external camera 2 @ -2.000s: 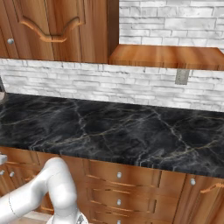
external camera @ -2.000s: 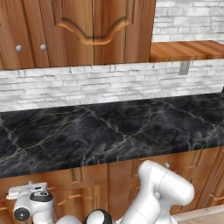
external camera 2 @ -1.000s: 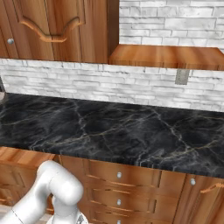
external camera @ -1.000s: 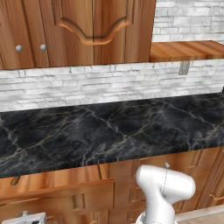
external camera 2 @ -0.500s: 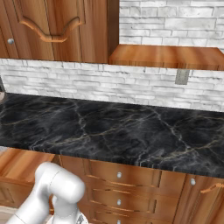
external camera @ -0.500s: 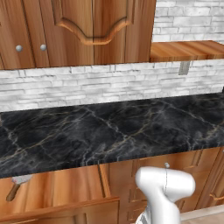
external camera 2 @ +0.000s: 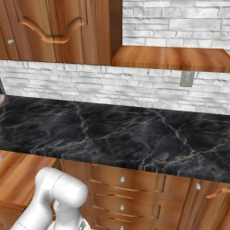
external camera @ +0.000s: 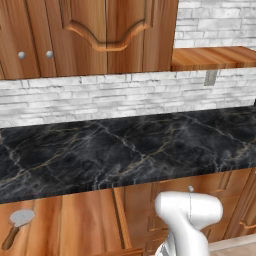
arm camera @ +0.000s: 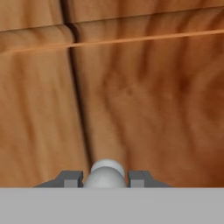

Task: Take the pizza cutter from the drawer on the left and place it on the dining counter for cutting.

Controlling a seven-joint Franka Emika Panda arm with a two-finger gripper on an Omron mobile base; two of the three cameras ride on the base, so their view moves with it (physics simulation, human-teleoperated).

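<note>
- Pulling on the drawer looks like the step in hand; it stands well out from under the black counter, smooth wood floor showing.
- Gripper sits low at the drawer front; hand view has the two dark fingertips either side of a round silver knob, so jaws clenched on the knob, judged from how snug the tips sit against it.
- Pizza cutter lies flat in the drawer near the middle of its width, near the back wall, clear of the counter lip.
- Wheel blade points up and right toward the back, brown handle trails down and left toward the front; long axis runs diagonal, back-right to front-left.
- Key relation: cutter is roughly straight behind the jaws, inside the drawer, while the jaws are out on the front face. One arm only, so no choice of side.
- Next move likely calls for letting go of the knob, lifting over the front edge, reaching back, rolling the hand to cross the handle.
- Handle sits well away from the left wall, with room for the fingers.
- Dining counter not placed yet; cutter untouched.
</note>
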